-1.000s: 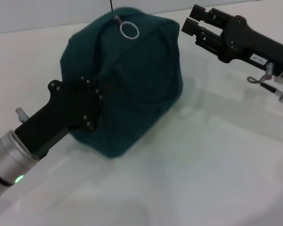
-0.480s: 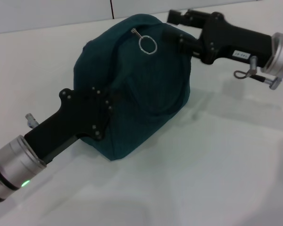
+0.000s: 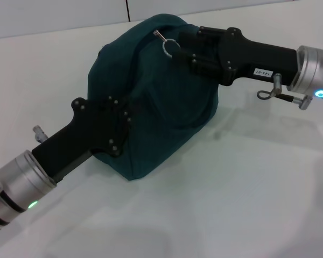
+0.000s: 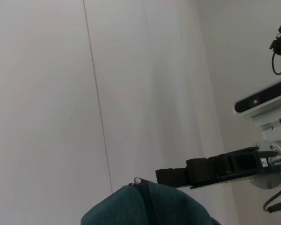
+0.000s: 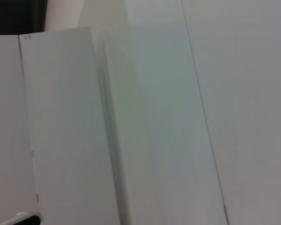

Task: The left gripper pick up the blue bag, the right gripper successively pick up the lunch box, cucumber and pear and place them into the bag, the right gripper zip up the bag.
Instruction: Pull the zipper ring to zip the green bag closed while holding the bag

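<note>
From the head camera, the blue bag (image 3: pixel 161 97) sits on the white table (image 3: pixel 247 193) toward its far edge. The left gripper (image 3: pixel 116 126) presses into the bag's near side, its grip hidden by its own body. The right gripper (image 3: pixel 178 51) reaches across the bag's top at the silver ring pull (image 3: pixel 168 47); whether it pinches the ring is unclear.

The left wrist camera shows the bag's top (image 4: pixel 150 206) with the right gripper (image 4: pixel 166 176) just above it.

The right wrist camera shows mostly pale wall panels (image 5: pixel 131 117).

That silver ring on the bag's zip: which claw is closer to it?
The right claw. Its tips are right beside the silver ring at the top of the blue bag. The left claw is pressed against the bag's lower front side, well away from the ring.
</note>
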`<state>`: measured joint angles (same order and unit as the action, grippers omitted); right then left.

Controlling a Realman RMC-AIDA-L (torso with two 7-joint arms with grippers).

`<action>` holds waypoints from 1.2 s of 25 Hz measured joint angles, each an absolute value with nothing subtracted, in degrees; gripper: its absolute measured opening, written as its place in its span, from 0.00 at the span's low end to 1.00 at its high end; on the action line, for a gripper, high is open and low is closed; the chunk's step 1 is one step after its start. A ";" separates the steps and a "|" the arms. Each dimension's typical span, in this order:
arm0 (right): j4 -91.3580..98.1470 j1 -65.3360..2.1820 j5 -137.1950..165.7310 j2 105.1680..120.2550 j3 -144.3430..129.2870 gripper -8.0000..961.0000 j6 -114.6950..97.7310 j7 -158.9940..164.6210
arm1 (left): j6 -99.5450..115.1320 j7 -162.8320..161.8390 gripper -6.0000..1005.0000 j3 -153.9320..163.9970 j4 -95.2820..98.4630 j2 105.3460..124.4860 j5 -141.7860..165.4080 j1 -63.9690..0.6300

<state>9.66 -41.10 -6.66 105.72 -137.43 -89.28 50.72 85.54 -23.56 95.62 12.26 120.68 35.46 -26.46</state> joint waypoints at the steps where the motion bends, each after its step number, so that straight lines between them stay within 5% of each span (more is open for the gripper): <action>1: 9.66 -41.06 -6.65 105.82 -137.29 0.49 -88.99 50.87 | 85.42 -23.55 0.07 95.63 12.26 120.68 35.47 -26.53; 22: 10.30 -43.67 -0.28 107.04 -135.72 0.49 -84.47 58.85 | 85.16 -23.30 0.06 96.51 12.04 120.56 35.60 -26.36; 30: 9.77 -42.56 0.24 106.43 -135.55 0.49 -88.58 61.61 | 85.16 -23.29 0.06 96.51 11.82 120.50 35.60 -26.28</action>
